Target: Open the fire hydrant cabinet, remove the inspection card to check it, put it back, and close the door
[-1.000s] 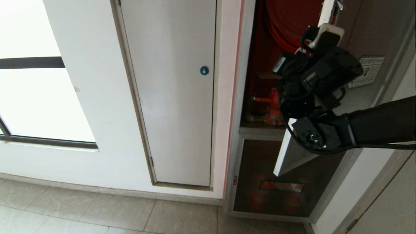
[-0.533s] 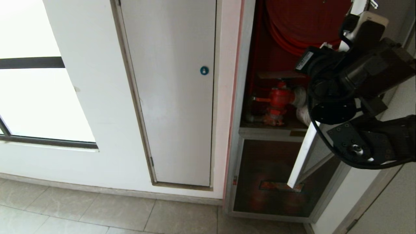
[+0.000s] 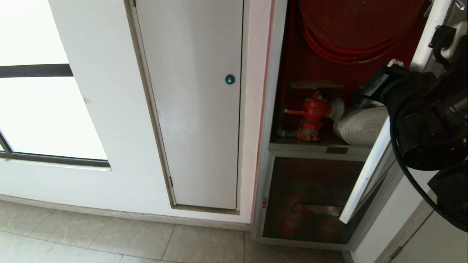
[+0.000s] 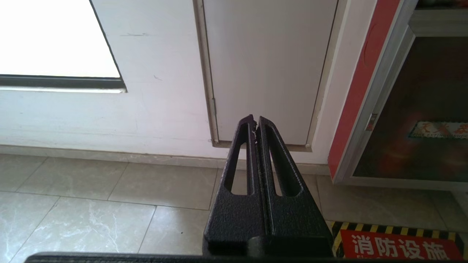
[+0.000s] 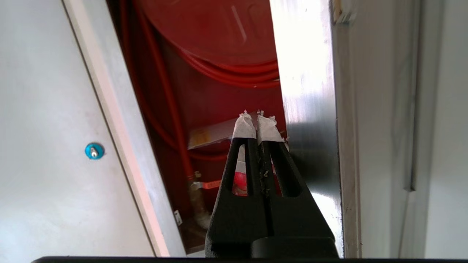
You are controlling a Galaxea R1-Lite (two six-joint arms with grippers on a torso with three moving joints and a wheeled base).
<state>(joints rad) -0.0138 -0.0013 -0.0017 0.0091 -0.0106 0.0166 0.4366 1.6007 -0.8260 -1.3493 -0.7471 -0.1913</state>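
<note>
Head view: my right arm fills the right edge of the frame, beside the door [image 3: 369, 171], which stands edge-on and swung out, its long edge running from upper right down to lower centre-right. The fire hydrant cabinet [image 3: 278, 109] gapes open to the left of it; I can't spot the inspection card.

Left wrist view: left gripper [image 4: 255, 126] clenched, empty, parked low.

Right wrist view: right gripper [image 5: 257, 122] clenched on nothing, just beside the door's edge, nearer arm.

building corridor: fire hydrant cabinet [image 3: 321, 73], tiled floor [image 3: 109, 237]
</note>
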